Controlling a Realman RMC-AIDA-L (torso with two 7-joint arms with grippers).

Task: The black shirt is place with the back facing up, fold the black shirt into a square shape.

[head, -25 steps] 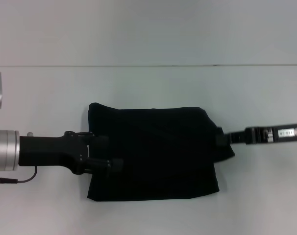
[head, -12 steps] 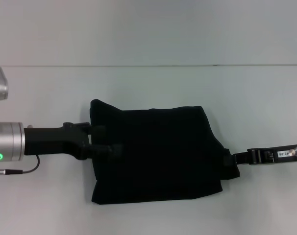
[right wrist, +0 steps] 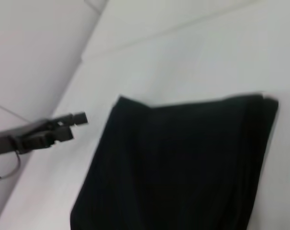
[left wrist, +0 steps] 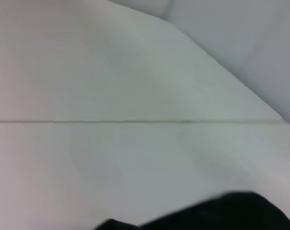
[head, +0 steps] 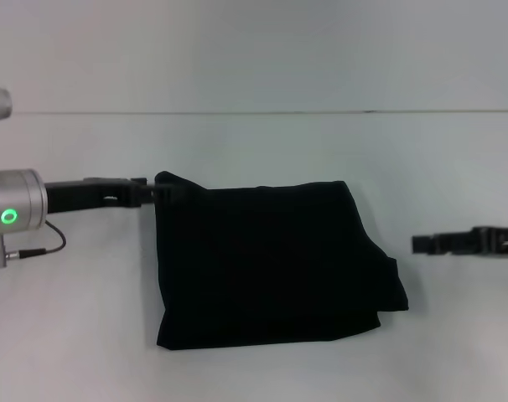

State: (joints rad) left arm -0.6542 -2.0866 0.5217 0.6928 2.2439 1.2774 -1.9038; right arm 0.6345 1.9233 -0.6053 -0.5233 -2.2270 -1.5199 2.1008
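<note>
White table (head: 254, 151) spanned whole work area. Thin dark seam line (head: 262, 112) crossed surface from side to side, at far side. Pale grey wall (head: 254, 50) rose behind it.

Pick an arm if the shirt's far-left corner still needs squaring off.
Left, probably. Its end effector sits right at that corner of the black shirt. The right end effector is clear of the cloth, off its opposite edge.

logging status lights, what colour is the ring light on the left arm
Green, on the left arm's silver cuff; the head view shows it best.
</note>
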